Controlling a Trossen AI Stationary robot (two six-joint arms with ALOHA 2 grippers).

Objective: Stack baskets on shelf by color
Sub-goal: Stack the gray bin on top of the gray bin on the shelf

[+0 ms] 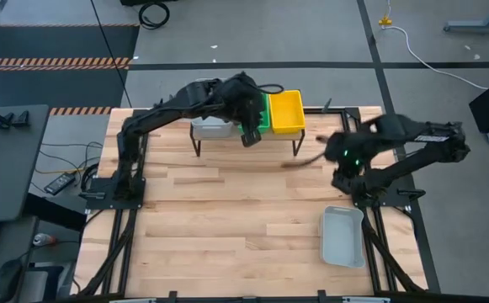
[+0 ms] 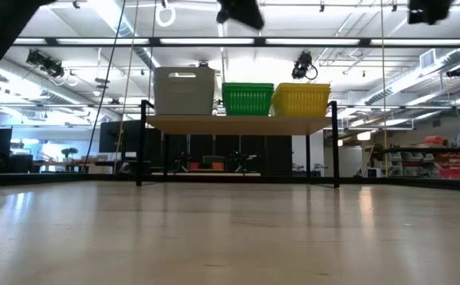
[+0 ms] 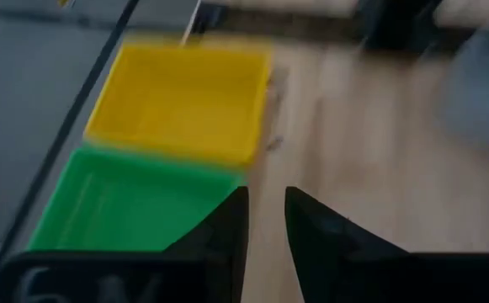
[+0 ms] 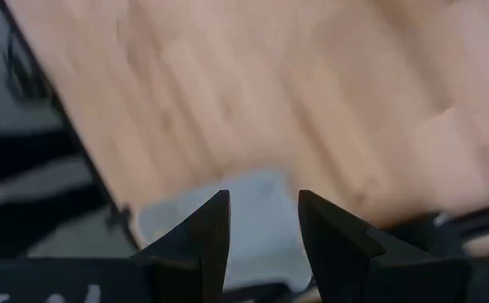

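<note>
Green baskets [image 1: 264,113] mostly hidden by left arm [image 1: 185,105].

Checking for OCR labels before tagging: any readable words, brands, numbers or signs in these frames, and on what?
No text is readable in any view.
Pale marks on the left claw's housing in its wrist view: too blurred to read.
Pale marks on the right claw's housing in its wrist view: too blurred to read.
Perforated green, yellow and light grey plastic baskets: no label visible.
</note>
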